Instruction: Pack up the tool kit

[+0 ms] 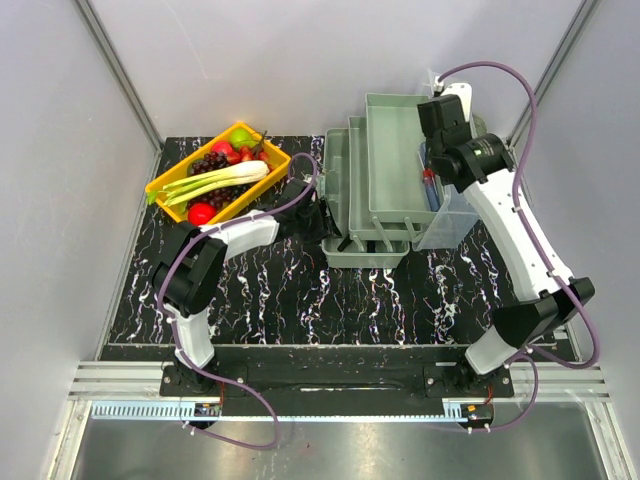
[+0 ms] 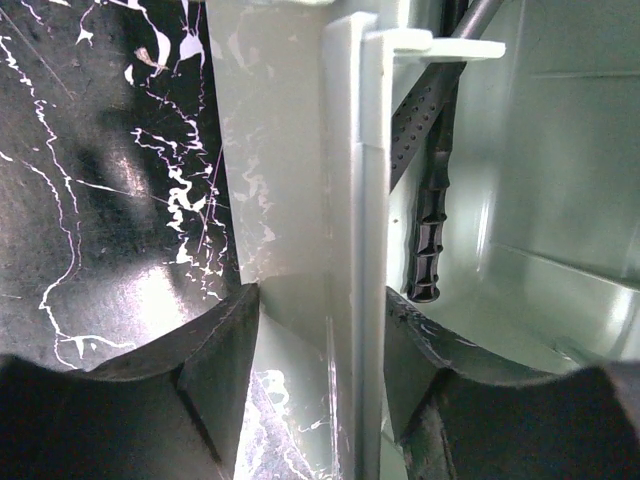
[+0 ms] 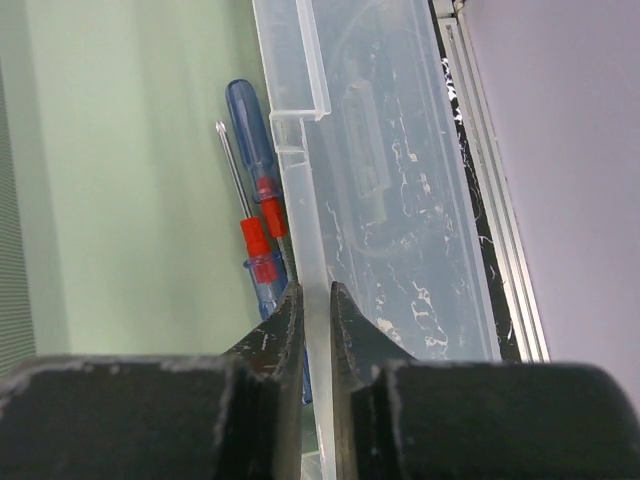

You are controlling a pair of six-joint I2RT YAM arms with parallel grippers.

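Observation:
The pale grey-green toolbox stands open at the back right with its trays folded out. My left gripper is at the left tray's end. In the left wrist view it is open and straddles the tray's upright wall. My right gripper is at the clear lid, which hangs open on the box's right side. In the right wrist view it is shut on the lid's thin edge. Two blue screwdrivers with red collars lie inside the box beside that edge. No cutters show.
A yellow tray of fruit and vegetables sits at the back left, close to my left arm. A dark ribbed bar lies inside the tray past the left fingers. A metal frame rail runs just right of the lid.

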